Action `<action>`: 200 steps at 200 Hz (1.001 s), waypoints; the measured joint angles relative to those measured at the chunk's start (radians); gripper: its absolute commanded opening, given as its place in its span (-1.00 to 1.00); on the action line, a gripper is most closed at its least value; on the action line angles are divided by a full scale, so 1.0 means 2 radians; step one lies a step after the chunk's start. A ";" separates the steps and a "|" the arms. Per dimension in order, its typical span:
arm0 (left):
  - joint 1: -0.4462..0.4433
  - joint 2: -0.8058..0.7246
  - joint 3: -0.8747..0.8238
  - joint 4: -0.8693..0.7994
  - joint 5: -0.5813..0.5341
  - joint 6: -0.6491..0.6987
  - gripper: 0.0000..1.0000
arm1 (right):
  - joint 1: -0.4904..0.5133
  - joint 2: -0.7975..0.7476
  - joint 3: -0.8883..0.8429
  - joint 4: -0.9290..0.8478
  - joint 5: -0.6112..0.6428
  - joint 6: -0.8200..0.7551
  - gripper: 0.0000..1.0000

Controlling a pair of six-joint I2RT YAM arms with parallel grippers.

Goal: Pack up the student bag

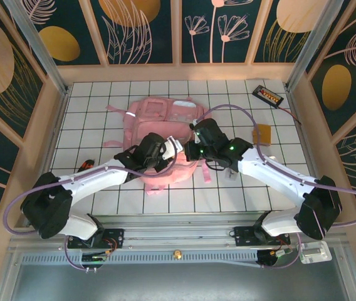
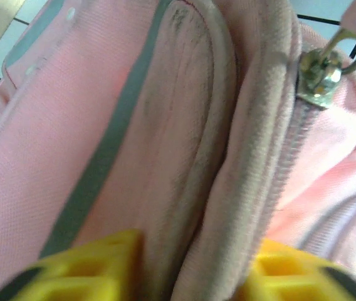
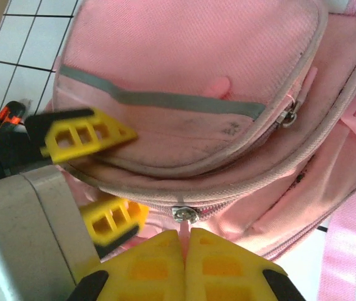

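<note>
Pink student bag (image 1: 159, 125), flat at the middle of the tiled table (image 1: 90, 106) — soft, limp fabric, probably light. The left gripper (image 2: 190, 266) has its fingers narrowed onto a fold of pocket rim. The right gripper (image 3: 185, 238) has its fingers pressed shut just below the zipper slider (image 3: 184, 214); seams, rims and zipper pulls look the surest holds, since the panels would likely sag.

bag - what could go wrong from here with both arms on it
1. The left end effector straddles a soft fold of the bag. If the hold is shallow, the fabric could slip out and the bag could drag across the table.
2. The right end effector is shut right at the zip pull. The fabric next to it is bunched, so a pull could jam the zip.
3. Both wrists crowd the same edge and could bump each other.
</note>
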 measured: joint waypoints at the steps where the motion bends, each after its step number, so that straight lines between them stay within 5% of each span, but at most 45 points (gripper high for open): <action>1: 0.000 0.000 0.000 0.000 0.000 0.000 -1.00 | 0.000 0.000 0.000 0.000 0.000 0.000 -1.00; 84: -0.003 -0.072 -0.046 0.002 0.016 0.007 -1.00 | -0.115 -0.037 -0.090 0.104 -0.044 -0.034 -1.00; 141: -0.003 -0.094 -0.063 -0.008 0.032 0.021 -1.00 | -0.191 0.037 -0.119 0.229 -0.101 -0.050 -1.00; 166: -0.002 -0.096 -0.068 -0.010 0.031 0.026 -0.99 | -0.204 0.056 -0.119 0.252 -0.128 -0.050 0.08; 172: -0.002 -0.099 -0.071 -0.010 0.031 0.027 -0.68 | -0.210 0.057 -0.119 0.253 -0.128 -0.050 0.22; 184: -0.002 -0.105 -0.078 -0.011 0.030 0.029 0.30 | -0.220 0.056 -0.119 0.252 -0.127 -0.051 0.42; 200: -0.002 -0.114 -0.085 -0.014 0.028 0.027 0.60 | -0.219 0.048 -0.118 0.241 -0.128 -0.050 0.67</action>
